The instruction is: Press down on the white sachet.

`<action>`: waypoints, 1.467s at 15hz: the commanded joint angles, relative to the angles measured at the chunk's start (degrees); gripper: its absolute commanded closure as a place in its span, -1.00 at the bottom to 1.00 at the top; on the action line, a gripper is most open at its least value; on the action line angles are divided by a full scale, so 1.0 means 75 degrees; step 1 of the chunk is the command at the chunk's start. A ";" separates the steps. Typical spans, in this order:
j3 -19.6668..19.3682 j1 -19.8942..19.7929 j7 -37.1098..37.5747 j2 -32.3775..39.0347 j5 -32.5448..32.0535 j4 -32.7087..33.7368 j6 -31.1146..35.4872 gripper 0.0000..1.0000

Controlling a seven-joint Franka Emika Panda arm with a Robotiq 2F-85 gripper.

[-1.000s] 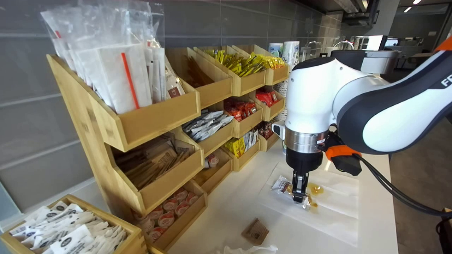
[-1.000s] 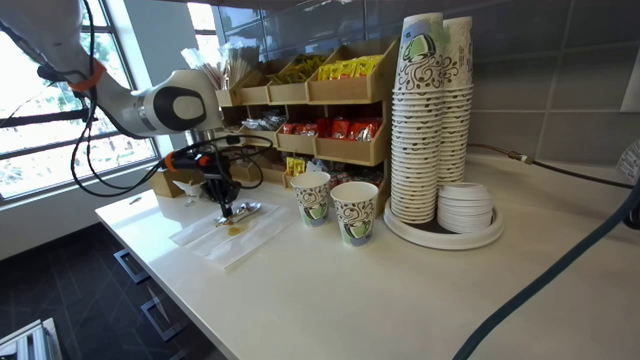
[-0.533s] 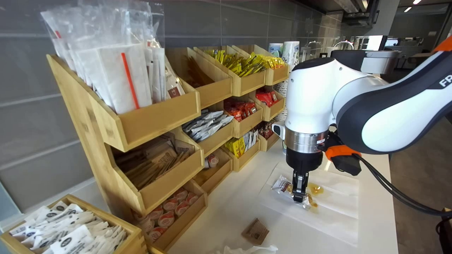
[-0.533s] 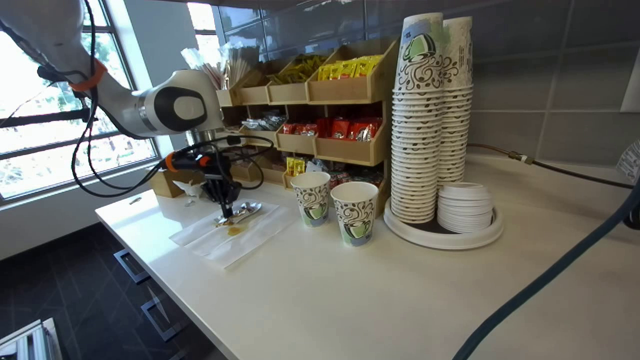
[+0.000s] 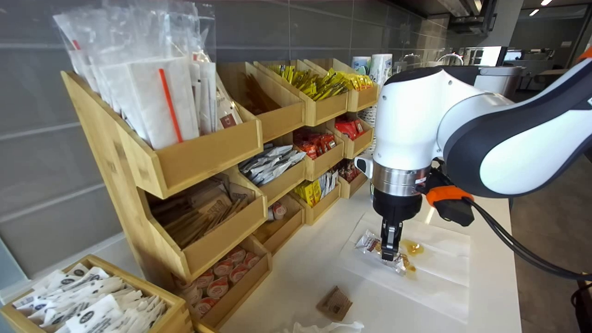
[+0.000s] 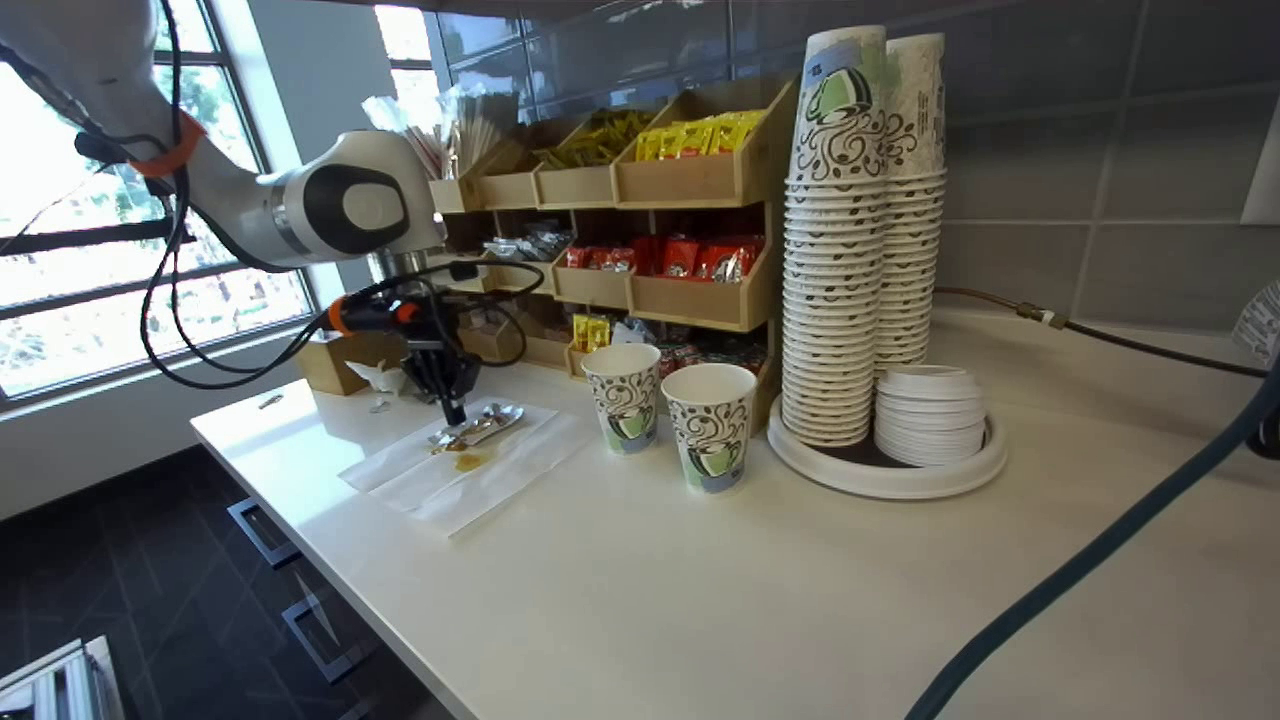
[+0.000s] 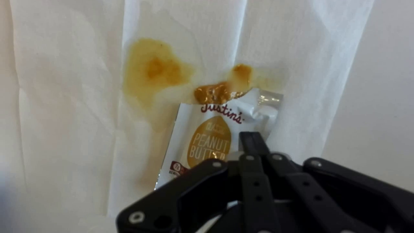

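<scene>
Upward by a little since the earlier frame goes the Robotiq gripper (image 5: 389, 255), its fingers drawn together with nothing visible between them. Beneath the tips lies the white Justin's Classic Peanut Butter sachet (image 7: 207, 139), flat on a creased paper sheet (image 7: 71, 106); whether they touch it I cannot tell. Peanut butter (image 7: 212, 94) shows at its torn end, with an oily stain (image 7: 155, 69) on the sheet just beside.

Joined fingers make a blunt presser, I judge; set back from the tear, they would drive the filling outward, and the sheet is probably laid to catch it (a sensible precaution, given the stain).

All this rests on a white countertop (image 6: 800, 590), between its front and back edges, toward the end edge by the window (image 6: 60, 275). A small brown packet (image 5: 334, 303) lies nearer that end; two printed paper cups (image 6: 622, 400) stand near the sheet on its opposite side. Along the back edge runs a bamboo condiment organiser (image 5: 210, 161), against grey wall tiles (image 5: 46, 162). Past the front edge, dark flooring (image 6: 120, 560) shows below.
</scene>
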 commanded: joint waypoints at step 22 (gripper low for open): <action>-0.0311 -0.0199 -0.1737 -0.2788 0.0400 -0.1087 -0.0584 -1.00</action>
